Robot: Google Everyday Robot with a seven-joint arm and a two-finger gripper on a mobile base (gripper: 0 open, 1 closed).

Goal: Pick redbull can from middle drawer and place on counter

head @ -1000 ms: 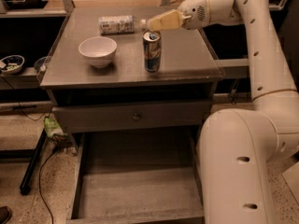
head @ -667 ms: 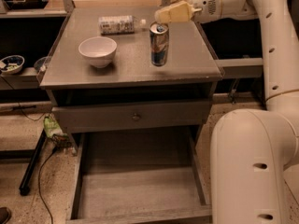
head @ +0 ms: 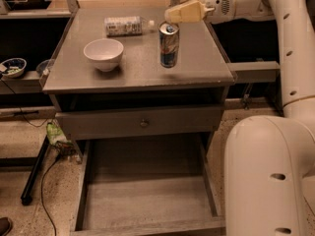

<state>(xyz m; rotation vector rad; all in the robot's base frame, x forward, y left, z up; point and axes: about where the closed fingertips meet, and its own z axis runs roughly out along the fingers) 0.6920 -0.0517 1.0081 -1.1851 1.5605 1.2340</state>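
The redbull can (head: 169,44) is upright over the counter (head: 197,65), right of centre, and my gripper holds it. My gripper (head: 183,13) is closed on the can's top, just right of the counter's centre. The middle drawer (head: 147,198) is pulled out below, and its plank floor is bare.
A white bowl (head: 103,54) stands on the counter's left half. A clear plastic bottle (head: 124,26) lies on its side at the back. A shut drawer front with a round knob (head: 143,123) sits under the counter. My arm's large white body (head: 268,176) fills the lower right. Cables (head: 44,181) lie on the floor at the left.
The gripper has drawn up and to the right, taking the can with it. The can is held in all frames. The rest of the scene has not shifted in the view.
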